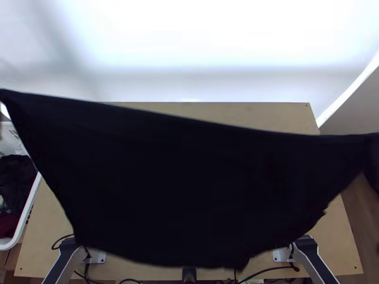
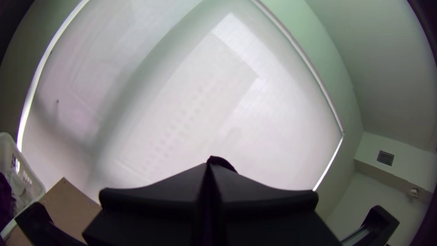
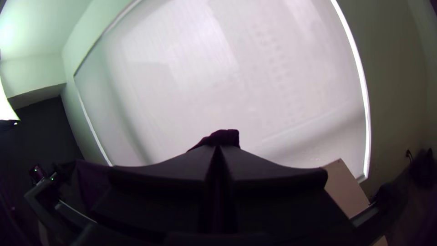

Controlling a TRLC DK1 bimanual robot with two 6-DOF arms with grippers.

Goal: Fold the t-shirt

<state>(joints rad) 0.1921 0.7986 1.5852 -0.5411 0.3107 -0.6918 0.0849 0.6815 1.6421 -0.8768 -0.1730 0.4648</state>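
hanging above table [image 1: 265, 116]: dark t-shirt [image 1: 189, 189], spread, top edge near-taut betw. its far-apart ends. l. gripper [image 2: 208, 168] & r. gripper [image 3: 217, 150] both clenched on cloth. handling, est.: light, v. soft, limp, low fragility; likely sags if tension drops. rec. hold: both ends of top edge, pulled evenly.
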